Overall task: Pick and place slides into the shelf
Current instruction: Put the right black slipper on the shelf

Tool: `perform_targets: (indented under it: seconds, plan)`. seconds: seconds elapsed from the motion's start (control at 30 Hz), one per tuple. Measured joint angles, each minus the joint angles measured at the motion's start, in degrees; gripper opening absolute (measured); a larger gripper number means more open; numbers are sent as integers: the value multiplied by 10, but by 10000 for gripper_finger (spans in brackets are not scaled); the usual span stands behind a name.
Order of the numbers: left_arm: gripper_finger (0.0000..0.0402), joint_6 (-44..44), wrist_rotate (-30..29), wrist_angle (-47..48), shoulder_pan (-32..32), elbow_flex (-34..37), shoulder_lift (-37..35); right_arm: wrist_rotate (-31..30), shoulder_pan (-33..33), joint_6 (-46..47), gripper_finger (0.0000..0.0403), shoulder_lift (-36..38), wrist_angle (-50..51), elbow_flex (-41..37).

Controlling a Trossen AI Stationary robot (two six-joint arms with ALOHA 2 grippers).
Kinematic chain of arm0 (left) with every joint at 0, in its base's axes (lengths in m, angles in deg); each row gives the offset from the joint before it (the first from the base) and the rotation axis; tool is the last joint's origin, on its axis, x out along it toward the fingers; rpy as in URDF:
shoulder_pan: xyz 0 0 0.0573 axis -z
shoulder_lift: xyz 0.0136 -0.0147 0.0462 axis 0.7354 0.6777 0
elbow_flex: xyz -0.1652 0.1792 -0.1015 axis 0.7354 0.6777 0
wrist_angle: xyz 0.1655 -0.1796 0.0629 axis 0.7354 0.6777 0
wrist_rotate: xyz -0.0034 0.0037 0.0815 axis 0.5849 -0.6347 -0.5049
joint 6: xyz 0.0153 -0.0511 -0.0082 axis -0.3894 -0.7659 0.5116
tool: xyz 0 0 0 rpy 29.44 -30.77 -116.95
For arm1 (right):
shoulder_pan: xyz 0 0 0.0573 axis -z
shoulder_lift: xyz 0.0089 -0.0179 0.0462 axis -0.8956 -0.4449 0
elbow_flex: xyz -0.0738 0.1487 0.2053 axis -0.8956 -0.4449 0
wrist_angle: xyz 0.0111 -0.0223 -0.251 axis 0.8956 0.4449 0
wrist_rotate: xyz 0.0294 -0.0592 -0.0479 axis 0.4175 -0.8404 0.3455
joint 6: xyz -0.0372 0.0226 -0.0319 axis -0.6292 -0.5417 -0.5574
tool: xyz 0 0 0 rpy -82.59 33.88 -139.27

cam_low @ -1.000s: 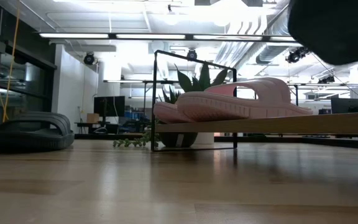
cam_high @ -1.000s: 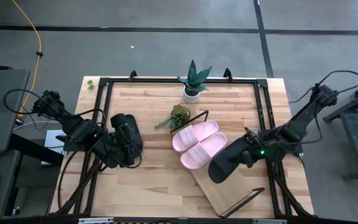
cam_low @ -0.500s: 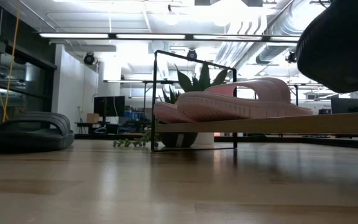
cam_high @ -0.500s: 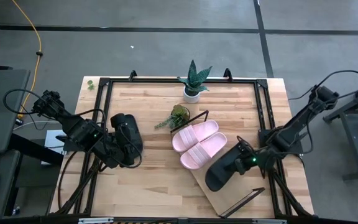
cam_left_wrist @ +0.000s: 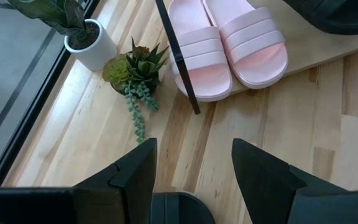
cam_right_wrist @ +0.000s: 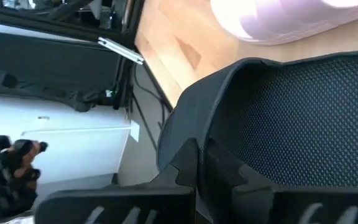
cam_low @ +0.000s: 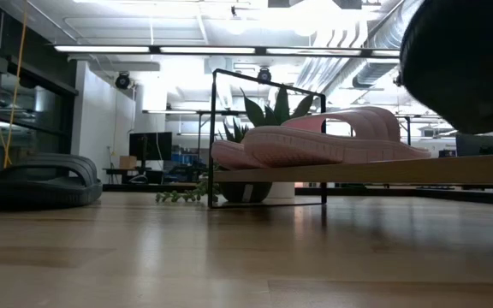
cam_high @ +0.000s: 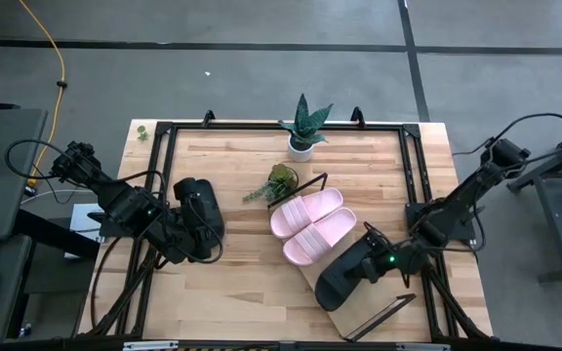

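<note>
Shelf (cam_high: 332,292) lies slantwise on the table (cam_high: 242,292), one wire end near the small plant (cam_high: 281,181), the other toward the table's near edge. Two pink slides (cam_high: 312,226) sit side by side on the shelf board at the end by the small plant, touching each other. Beside them, farther along the board from that plant, a black slide (cam_high: 344,273) is over the shelf in the right gripper (cam_high: 371,265), whose fingers are pinched shut on the slide's edge; the low view shows it raised above the board, not resting on it. The right arm reaches in from the table's right edge, stretched low and slanting toward the shelf.

Well apart from the shelf, on the far side of the small plant, the second black slide (cam_high: 198,207) lies flat on the table. The left gripper (cam_left_wrist: 191,171) hangs well above it with fingers half open, holding nothing. A taller potted plant (cam_high: 303,132) stands behind the small one.
</note>
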Motion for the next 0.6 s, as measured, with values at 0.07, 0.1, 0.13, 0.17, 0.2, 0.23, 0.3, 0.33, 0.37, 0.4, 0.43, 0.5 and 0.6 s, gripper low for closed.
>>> perform_targets:
  seconds: [0.07,0.1,0.13,0.17,0.2,0.23,0.3,0.33,0.37,0.4,0.43,0.5,0.6]
  plan:
    - [198,0,-1,-1,0,0,0,0,-1,0,0,1,-9,0]
    - [198,0,-1,-3,0,0,0,1,-1,0,0,1,-12,0]
    - [198,0,-1,-5,0,0,0,1,-1,-1,0,1,-17,0]
    - [198,0,-1,-5,0,0,0,1,-1,-4,0,1,-24,0]
    - [198,0,-1,-5,0,0,0,0,-1,-6,0,1,-34,0]
    - [198,0,-1,-8,0,0,0,-2,-1,-13,0,1,-43,0]
    - [198,1,-1,-19,0,0,0,1,-1,-33,0,1,-65,0]
    - [198,3,-1,-29,0,0,0,3,-1,-43,0,1,-72,3]
    - [198,6,-1,-42,0,0,0,4,-1,-54,0,1,-71,10]
    - [198,12,-1,-58,0,0,0,5,-1,-65,0,1,-69,19]
    - [198,21,-1,-77,0,0,0,5,-1,-77,0,1,-63,29]
    - [198,34,-1,-123,0,0,0,6,0,-100,0,1,-35,56]
    - [198,63,-3,-199,-2,0,0,19,6,-143,0,1,38,110]
